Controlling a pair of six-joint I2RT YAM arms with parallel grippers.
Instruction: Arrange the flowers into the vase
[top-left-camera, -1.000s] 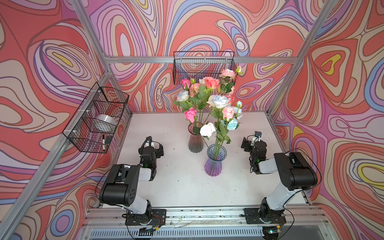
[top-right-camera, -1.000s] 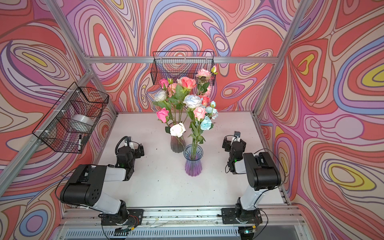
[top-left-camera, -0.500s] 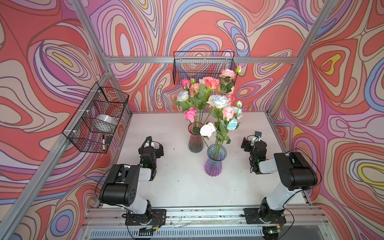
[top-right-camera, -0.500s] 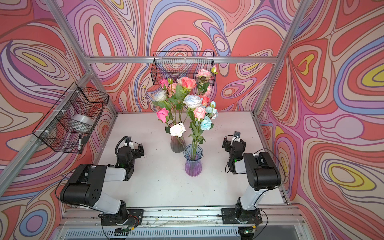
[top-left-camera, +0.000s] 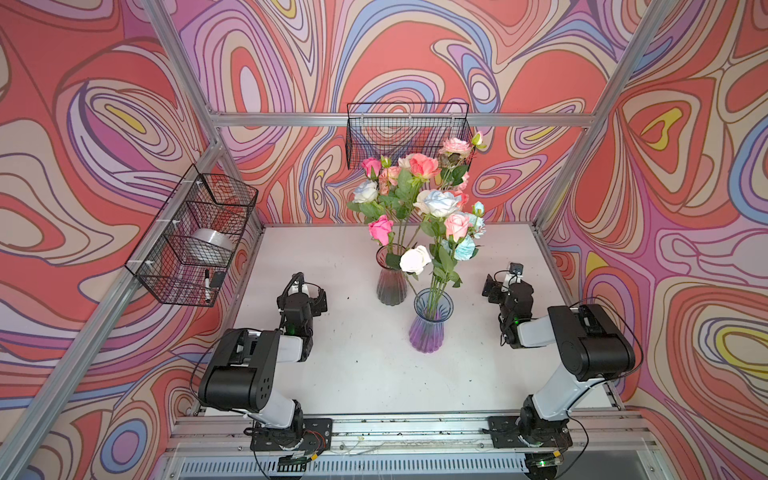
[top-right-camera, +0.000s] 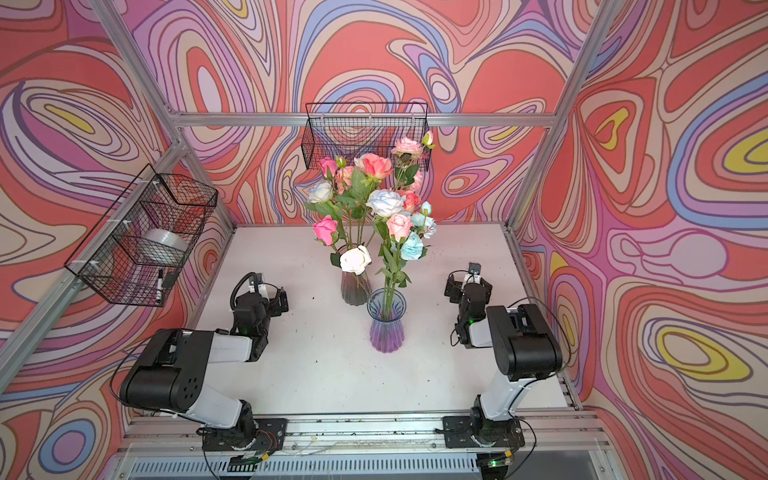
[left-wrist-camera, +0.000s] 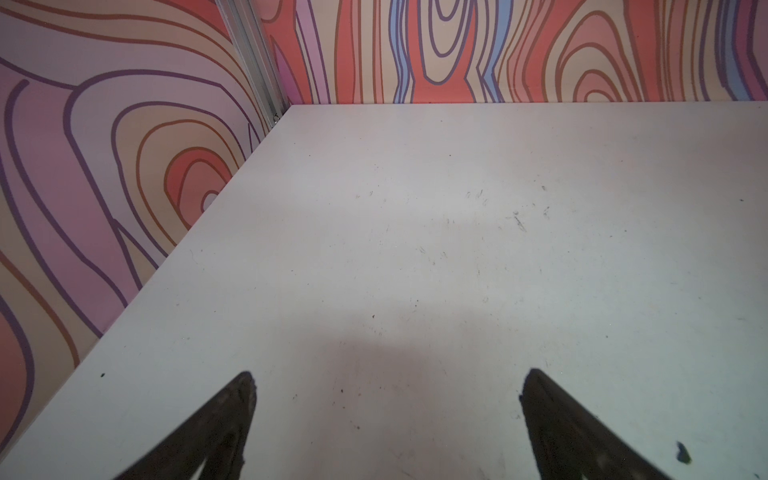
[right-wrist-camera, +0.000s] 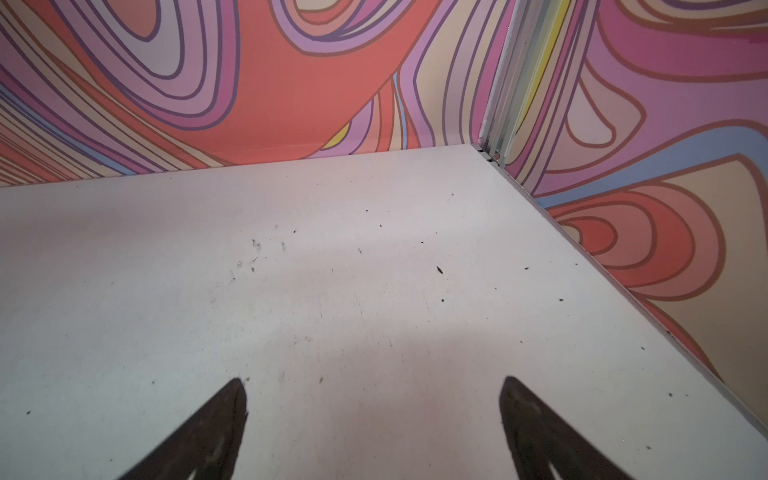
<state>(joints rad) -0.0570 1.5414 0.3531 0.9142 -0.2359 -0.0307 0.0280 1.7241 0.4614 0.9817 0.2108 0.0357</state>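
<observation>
Two vases: we see a near vase (top-left-camera: 428, 328) and a far vase (top-left-camera: 390, 286). Both stand upright, just beside each other, in the middle of both top views.
Flowers (top-left-camera: 436, 202): all the ones we can see have their stems in these two vases, some in each.
Table (top-left-camera: 353, 374): we see no flower lying on it.
Done so far: we think the job is done or nearly done.
Left to do: maybe nothing. We cannot tell if one vase should get them all.
Left gripper (left-wrist-camera: 388, 374): jaws wide apart and holding nothing. It is at the middle left of the top views, well apart from the flowers.
Right gripper (right-wrist-camera: 372, 380): jaws wide apart and holding nothing. It is at the middle right, well apart from the flowers.
</observation>
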